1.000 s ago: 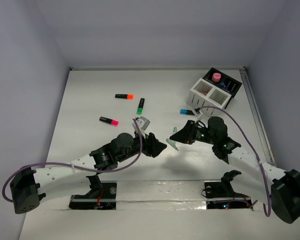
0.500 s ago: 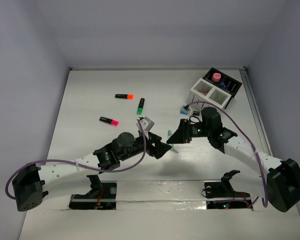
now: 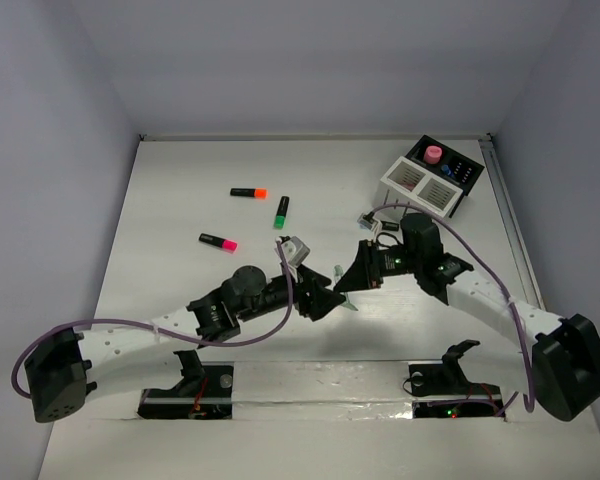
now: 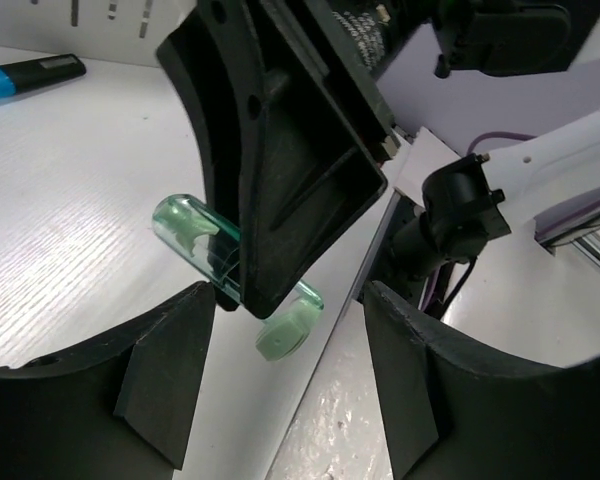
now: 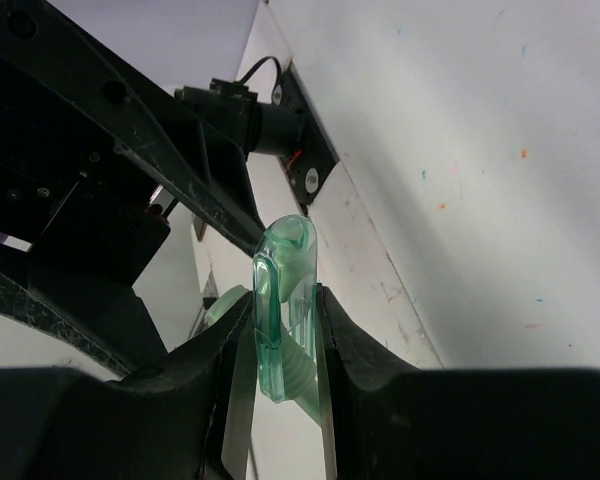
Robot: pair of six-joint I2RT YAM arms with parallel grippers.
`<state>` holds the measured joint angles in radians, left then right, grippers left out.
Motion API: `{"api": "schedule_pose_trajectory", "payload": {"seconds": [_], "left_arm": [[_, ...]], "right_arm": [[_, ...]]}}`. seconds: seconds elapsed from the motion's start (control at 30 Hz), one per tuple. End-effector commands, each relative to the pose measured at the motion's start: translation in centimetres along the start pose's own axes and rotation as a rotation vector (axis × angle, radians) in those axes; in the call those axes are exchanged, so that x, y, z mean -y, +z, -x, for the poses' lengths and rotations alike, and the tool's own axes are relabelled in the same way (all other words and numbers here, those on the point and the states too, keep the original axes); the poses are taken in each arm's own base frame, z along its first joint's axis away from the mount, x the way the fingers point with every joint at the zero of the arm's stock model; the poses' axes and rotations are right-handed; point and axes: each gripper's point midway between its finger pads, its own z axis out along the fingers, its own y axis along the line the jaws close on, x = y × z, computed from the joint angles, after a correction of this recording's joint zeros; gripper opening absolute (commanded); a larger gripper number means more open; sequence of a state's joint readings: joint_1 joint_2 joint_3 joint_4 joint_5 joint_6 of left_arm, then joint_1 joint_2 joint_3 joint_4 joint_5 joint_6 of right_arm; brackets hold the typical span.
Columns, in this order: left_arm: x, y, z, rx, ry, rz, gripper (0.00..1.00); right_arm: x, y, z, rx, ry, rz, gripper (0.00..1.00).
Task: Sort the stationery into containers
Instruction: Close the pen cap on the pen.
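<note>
Stationery: your green piece (image 5: 283, 290), a clear tube with a pale green cap, is off the table (image 3: 180, 200), in mid-air between the two arms near the front middle.
Right claw (image 5: 280, 335): closed on the green piece, one finger pressed to each side of it. You see the tube stick out past the tips.
Left claw (image 4: 290, 300): jaws well apart, holding nothing. The right claw's tip and the green piece sit in the gap between its fingers (image 4: 160, 380). You cannot tell whether anything touches.
Highlighters: orange-capped (image 3: 249, 192), green-capped (image 3: 281, 211) and pink-capped (image 3: 218, 241) lie loose on the table left of centre, apart from one another.
Blue pen (image 4: 30, 78): flat on the table, near the boxes.
Boxes: white slatted one (image 3: 418, 187) joined to a black one (image 3: 450, 172), far right. A pink round thing (image 3: 434, 154) stands in the black one.
</note>
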<state>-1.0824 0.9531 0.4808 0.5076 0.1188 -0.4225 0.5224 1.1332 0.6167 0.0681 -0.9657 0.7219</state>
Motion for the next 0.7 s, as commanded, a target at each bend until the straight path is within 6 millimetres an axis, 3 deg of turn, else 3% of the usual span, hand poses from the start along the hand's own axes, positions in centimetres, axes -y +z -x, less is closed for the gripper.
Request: {"api": "schedule_pose_trajectory", "payload": {"seconds": [0.0,0.2,0.67], "left_arm": [[2.1,0.1,1.0,0.039,0.036,-0.12,0.58],[4.1,-0.5,0.4,0.018,0.049,-0.227,0.57],[5.0,-1.8,-0.4,0.007,0.042,-0.273,0.49]], "right_arm": [[-2.1,0.0,0.6,-0.044,-0.036,0.089,0.1],[-2.5,0.1,0.5,-0.079,-0.019,0.128,0.1],[-2.3,0.5,1.0,-0.066,0.023,0.126,0.07]]}}
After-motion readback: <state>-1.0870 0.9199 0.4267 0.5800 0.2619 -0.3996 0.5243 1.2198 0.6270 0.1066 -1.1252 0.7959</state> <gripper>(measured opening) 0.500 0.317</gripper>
